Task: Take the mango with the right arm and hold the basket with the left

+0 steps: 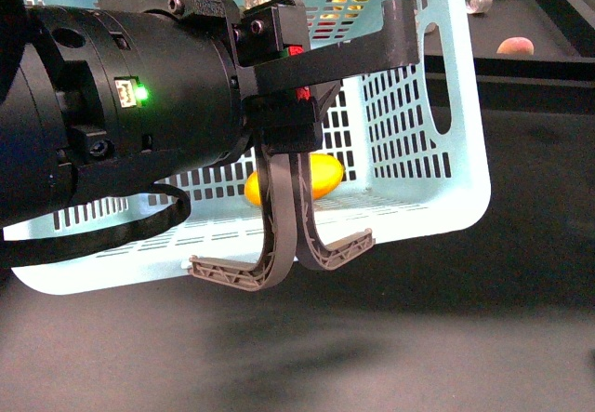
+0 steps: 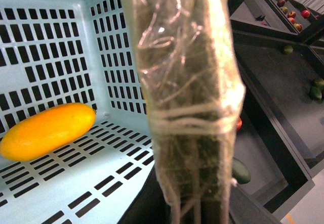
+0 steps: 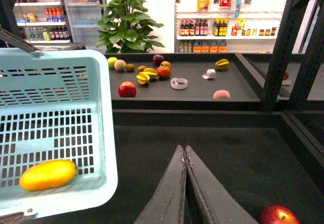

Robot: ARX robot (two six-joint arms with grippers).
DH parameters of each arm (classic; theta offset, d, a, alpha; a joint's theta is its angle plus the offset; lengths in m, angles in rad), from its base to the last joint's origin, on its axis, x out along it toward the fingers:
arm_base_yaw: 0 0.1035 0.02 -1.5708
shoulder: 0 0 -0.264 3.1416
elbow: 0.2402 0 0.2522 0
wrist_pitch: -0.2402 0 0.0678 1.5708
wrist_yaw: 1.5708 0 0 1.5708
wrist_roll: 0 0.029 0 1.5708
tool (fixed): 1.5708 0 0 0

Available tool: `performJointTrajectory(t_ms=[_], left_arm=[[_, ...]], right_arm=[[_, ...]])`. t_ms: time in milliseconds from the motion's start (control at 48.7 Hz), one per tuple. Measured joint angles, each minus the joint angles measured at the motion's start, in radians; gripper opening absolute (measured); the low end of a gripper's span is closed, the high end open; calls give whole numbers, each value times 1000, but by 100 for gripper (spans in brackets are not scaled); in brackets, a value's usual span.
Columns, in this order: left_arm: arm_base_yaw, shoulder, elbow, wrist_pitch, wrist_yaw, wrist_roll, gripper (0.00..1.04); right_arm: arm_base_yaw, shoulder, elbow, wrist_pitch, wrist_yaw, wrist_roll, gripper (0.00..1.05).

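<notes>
The pale turquoise basket (image 1: 446, 152) hangs lifted and tilted in front of my bulky black left arm (image 1: 139, 105). My left gripper (image 2: 195, 204) is shut on the tape-wrapped basket handle (image 2: 185, 82), which fills the middle of the left wrist view. The yellow-orange mango (image 1: 321, 175) lies on the basket floor (image 2: 48, 130), near a slotted wall (image 3: 48, 175). My right gripper (image 3: 184, 150) is shut with nothing in it. It hovers over the dark table, outside the basket and to the right of its rim (image 3: 104, 133).
A red apple (image 3: 277, 216) lies on the dark table close to my right gripper. On the raised shelf behind are another red apple (image 3: 127, 89), a star fruit (image 3: 221, 63), a peach (image 3: 221, 94) and a tape roll (image 3: 178, 83). Black frame posts (image 3: 276, 57) stand at the right.
</notes>
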Motion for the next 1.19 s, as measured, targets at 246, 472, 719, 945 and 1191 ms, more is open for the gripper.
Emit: performJointTrajectory(t_ms=[246, 472, 719, 945, 1191], left_arm=[[0, 0, 0, 0, 0, 2, 9], [0, 0, 0, 0, 0, 3, 9], [19, 77, 62, 12, -113, 85, 9], [82, 166, 230, -110, -238, -183, 9], [185, 283, 396, -279, -339, -594, 9]], right_arm=[[0, 0, 0, 0, 0, -1, 23], [0, 0, 0, 0, 0, -1, 57], [0, 0, 0, 0, 0, -1, 92], [0, -1, 0, 0, 0, -1, 96], [0, -1, 0, 0, 0, -1, 96]])
